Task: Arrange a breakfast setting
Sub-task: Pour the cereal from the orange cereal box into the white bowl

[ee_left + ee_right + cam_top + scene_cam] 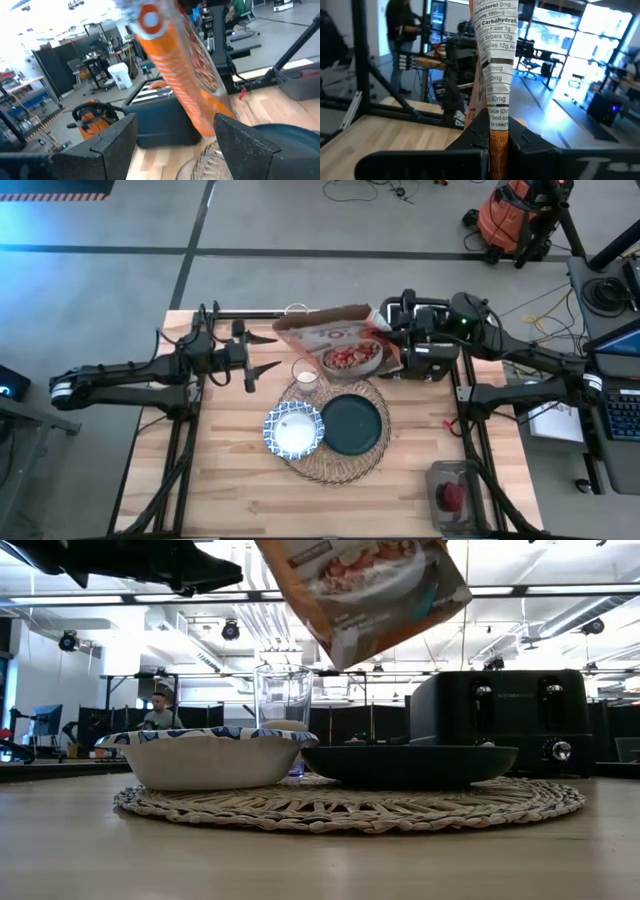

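The right pincer (492, 142) is clamped on the edge of the cereal bag (335, 340), holding it in the air above the far side of the placemat (335, 460) and to the left of the toaster (500, 720). The left pincer (262, 352) hangs with fingers spread, left of the bag. On the placemat sit the bowl (293, 430), plate (352, 424) and, at its far edge, the glass (306, 376). The red fruit (453, 495) lies in a bin right of the placemat, near the counter (230, 490) edge.
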